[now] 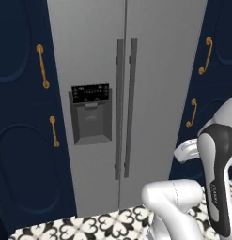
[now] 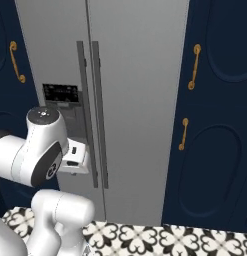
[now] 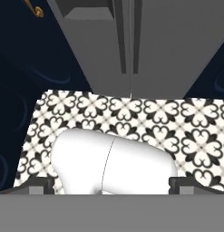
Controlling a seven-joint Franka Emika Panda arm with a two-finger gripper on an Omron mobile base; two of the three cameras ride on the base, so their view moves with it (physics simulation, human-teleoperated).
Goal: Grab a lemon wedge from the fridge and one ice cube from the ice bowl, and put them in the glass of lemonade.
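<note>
The fridge [image 1: 122, 93] stands shut directly ahead; the lemon wedge presumably sits behind its doors. The gripper [image 3: 111, 183], jaws spread wide and holding nothing, points down at the patterned floor [image 3: 145, 118] before the fridge. It should rise, square to a dark door handle [image 1: 132, 108], then close around it.

The fridge [image 1: 150, 70] is grey with dark handles [image 1: 125, 108] and a black panel [image 1: 90, 93]. The cabinets [image 1: 21, 117] are navy with brass handles [image 1: 42, 65]. The floor [image 3: 177, 122] has a black-and-white flower pattern.
</note>
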